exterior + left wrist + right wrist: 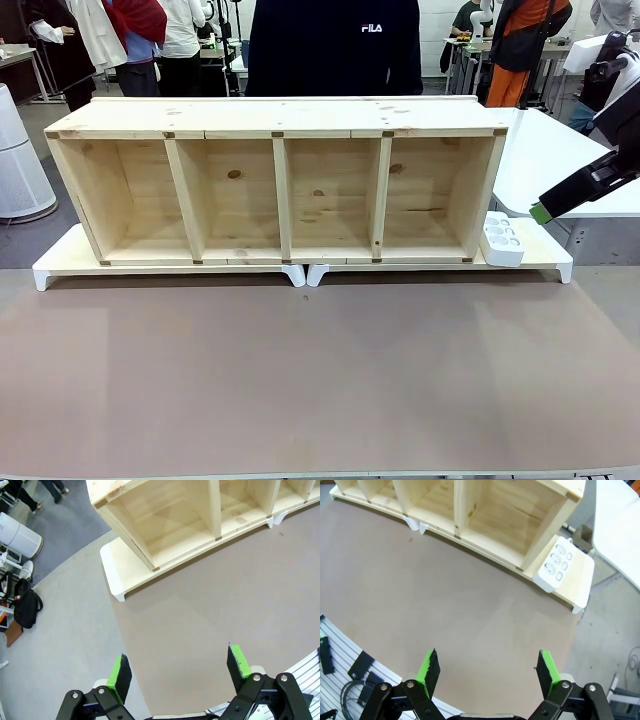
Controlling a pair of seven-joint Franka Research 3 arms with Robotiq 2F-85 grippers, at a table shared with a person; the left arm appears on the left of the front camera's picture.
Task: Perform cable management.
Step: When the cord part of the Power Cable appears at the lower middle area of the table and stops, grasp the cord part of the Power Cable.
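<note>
At shelf point(280, 130) end, power strip point(502, 240), maybe touching, left hand point(178, 666) apart, right hand point(487, 667) apart.

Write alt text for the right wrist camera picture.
The right hand, black with green pads, hangs open above a brown tabletop. Beyond it, a white multi-socket power strip lies beside the end of a pale wooden shelf.

White multi-socket plastic power strip point(502, 240) sat on the robot's-right end of the pale low board point(542, 250), just beside the outer right wall of the four-bay pine shelf unit point(280, 190). Couldn't tell whether it touched that wall. Socket face was up, with round sockets in one row along its length. The right wrist view had the strip point(559, 565) lying flat, with rounded corners and its long side parallel to the shelf wall.
</note>
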